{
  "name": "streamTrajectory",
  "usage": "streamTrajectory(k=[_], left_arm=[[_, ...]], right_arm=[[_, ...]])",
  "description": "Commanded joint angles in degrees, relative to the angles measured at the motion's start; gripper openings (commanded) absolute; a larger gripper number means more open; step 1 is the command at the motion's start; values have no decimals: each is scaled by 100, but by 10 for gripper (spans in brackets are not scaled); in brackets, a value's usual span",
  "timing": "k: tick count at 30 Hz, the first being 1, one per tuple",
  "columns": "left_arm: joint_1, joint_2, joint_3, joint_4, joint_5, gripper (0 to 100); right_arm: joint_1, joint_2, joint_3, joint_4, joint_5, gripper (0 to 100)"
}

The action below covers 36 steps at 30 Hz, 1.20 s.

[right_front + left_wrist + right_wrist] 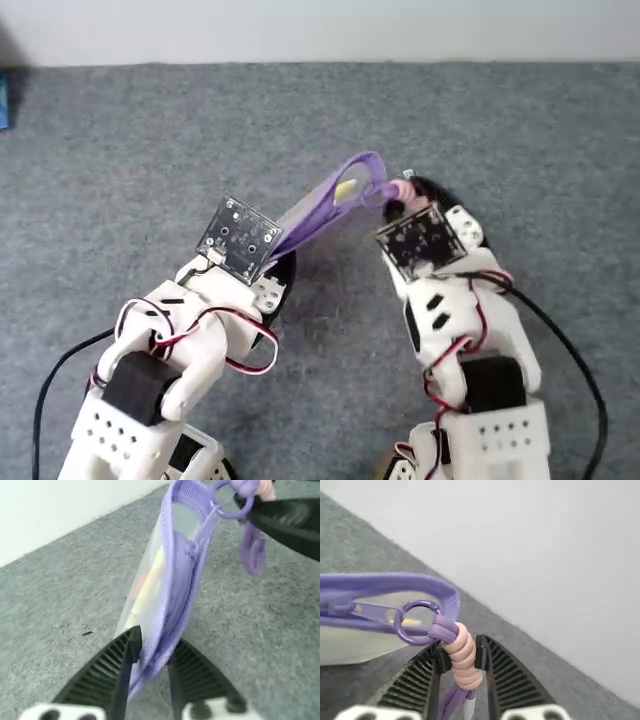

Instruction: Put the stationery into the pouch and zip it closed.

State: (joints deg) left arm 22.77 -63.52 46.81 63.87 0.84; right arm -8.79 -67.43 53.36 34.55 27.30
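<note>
Judging by the yellow stationery (148,587) inside the purple pouch (322,212), packing is done. The left gripper (152,645) clamps one pouch end, the right gripper (459,652) clamps the pink beaded pull (457,636) at the other end. Between them the zipper looks nearly closed.

You have a grey, felt-like covering over the table (120,150), and it runs up to a plain white wall (320,30) along the far side. At the left edge of the high view, close to where table and wall meet, you can see a small blue object (4,100). The frame cuts it off, so you cannot tell what it is. In the left wrist view, a tiny dark speck (86,633) lies on the covering.
</note>
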Motion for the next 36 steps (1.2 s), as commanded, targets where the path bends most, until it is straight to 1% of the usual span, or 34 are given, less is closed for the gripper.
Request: streamTrajectory(k=[1,6,13,16,24,26,28,32,36], left_arm=[[-44,-9,-382,290,-44,9],[-70,-9,-400,369,-53,9],[-79,-334,-347,378,-53,9],[-79,-440,-347,527,-53,9],[-79,-466,-356,492,-53,11],[-53,-466,-365,492,-53,13],[-44,-475,-374,527,-44,36],[-88,-501,-409,536,123,130],[-88,-791,-365,589,299,146]], right_arm=[[637,426,-62,-796,132,7],[1051,1244,-70,-1525,149,7],[1666,1947,-70,-1631,132,7],[1710,1956,-70,-1622,132,7],[1692,1886,-70,-1569,141,7],[1596,1754,-44,-1552,149,7],[1499,1587,-35,-1358,158,7],[1332,1288,-35,-743,158,7],[1323,1147,-35,-66,123,8]])
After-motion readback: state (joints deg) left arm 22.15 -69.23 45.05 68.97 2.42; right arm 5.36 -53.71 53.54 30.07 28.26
